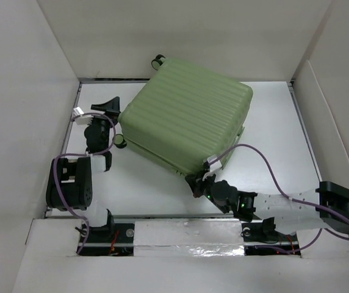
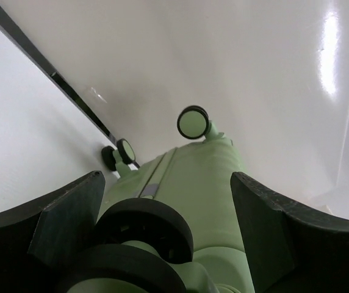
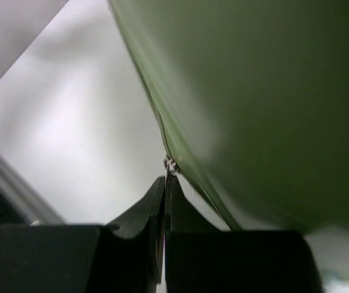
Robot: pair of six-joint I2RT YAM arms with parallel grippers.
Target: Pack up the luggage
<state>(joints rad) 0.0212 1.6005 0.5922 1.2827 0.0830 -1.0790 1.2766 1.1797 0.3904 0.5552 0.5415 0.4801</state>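
At the near edge of the table [image 1: 278,122], the right arm [image 1: 284,207] lies low and reaches leftward from its base, with a purple cable [image 1: 266,160] looping above it. At its tip, the right end effector [image 1: 196,184] sits against the near side of the suitcase [image 1: 187,116]. In the right wrist view its fingers [image 3: 144,207] are closed flat together, their tips meeting right at a small shiny metal piece [image 3: 171,165] on the seam that runs round the green shell. Whether that piece is pinched between them cannot be told. The suitcase lies shut on its broad side in the middle of the table, ribbed face up and turned at an angle to the table edges, with one corner toward the right arm. On the left, a little farther back, the left arm [image 1: 71,183] stands folded. The left end effector [image 2: 165,183] points along the suitcase's left side with its fingers spread open, one to each side of a black wheel [image 2: 144,229] at the near left corner. The wheel sits between them, with a gap visible on one side. Farther along that side, the far wheels [image 2: 193,122] show at the next corner. Plain white walls [image 1: 193,30] close in the far end.
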